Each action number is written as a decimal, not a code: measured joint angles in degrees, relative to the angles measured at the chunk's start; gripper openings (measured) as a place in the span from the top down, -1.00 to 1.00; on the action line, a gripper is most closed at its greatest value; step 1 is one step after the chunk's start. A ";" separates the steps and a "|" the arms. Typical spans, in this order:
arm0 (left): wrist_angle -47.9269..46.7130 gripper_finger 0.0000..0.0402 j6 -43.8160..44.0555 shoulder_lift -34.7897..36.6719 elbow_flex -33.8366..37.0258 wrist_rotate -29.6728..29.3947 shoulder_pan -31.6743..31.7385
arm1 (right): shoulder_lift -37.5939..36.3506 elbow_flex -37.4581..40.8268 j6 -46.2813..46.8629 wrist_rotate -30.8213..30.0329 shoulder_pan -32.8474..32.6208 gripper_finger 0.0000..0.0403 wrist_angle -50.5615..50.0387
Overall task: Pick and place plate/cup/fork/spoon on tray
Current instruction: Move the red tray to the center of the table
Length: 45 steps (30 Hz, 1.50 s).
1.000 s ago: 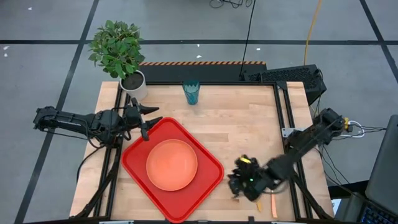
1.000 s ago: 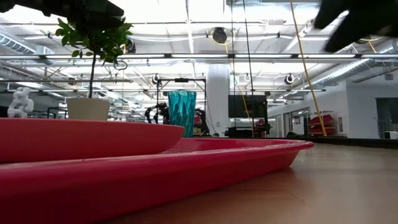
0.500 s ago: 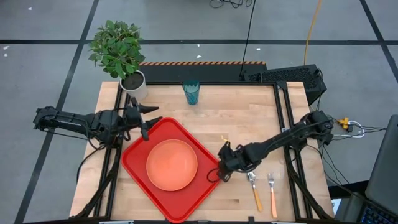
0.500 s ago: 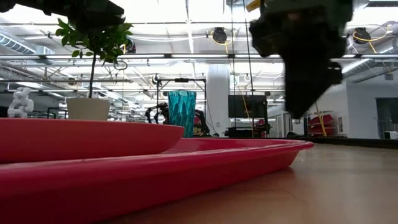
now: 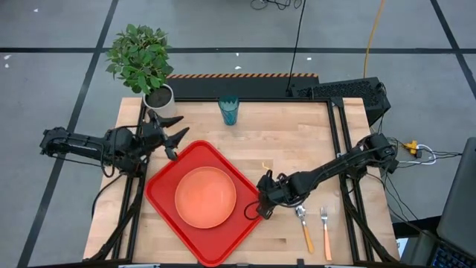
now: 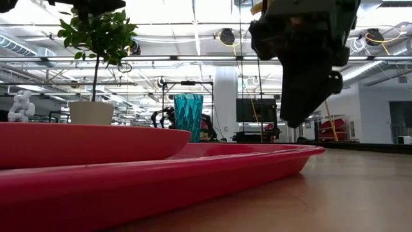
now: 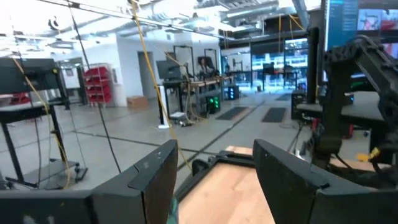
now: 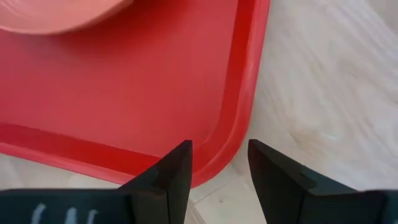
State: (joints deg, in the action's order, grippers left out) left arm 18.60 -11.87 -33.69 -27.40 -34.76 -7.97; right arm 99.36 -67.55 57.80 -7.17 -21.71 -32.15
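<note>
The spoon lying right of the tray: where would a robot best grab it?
Probably by the slim orange handle of the spoon, coming straight down from above with the fingers straddling its width. It lies flat on the wooden table, and the fork beside it leaves a gap. The right tool is nearest.

Grey floor [image 5: 59,30] w/ black tape lines; open lab hall, white column [image 6: 226,103], bright ceiling lights

Right gripper [image 5: 257,208] low and stretched toward mid-desk, fingers [image 8: 174,167] parted with nothing between; left gripper [image 5: 172,134] raised at the far left side, fingers [image 7: 155,174] spread wide, empty
</note>
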 joint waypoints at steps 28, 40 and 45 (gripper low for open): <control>0.99 -0.06 -1.01 0.00 0.00 -1.35 2.27 | 2.35 0.00 -11.64 1.02 -1.62 0.37 9.81; 0.99 -0.06 -0.99 0.00 0.00 -1.34 2.27 | 2.31 2.12 -13.87 -0.27 -1.66 0.99 9.56; 0.97 -0.06 -0.99 0.00 0.00 -1.35 2.27 | 2.31 7.73 -11.69 0.18 -1.66 1.00 16.80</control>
State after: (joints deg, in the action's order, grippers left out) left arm 19.57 -12.86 -33.69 -27.40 -36.11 -5.69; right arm 101.67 -59.82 46.11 -6.99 -23.38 -15.35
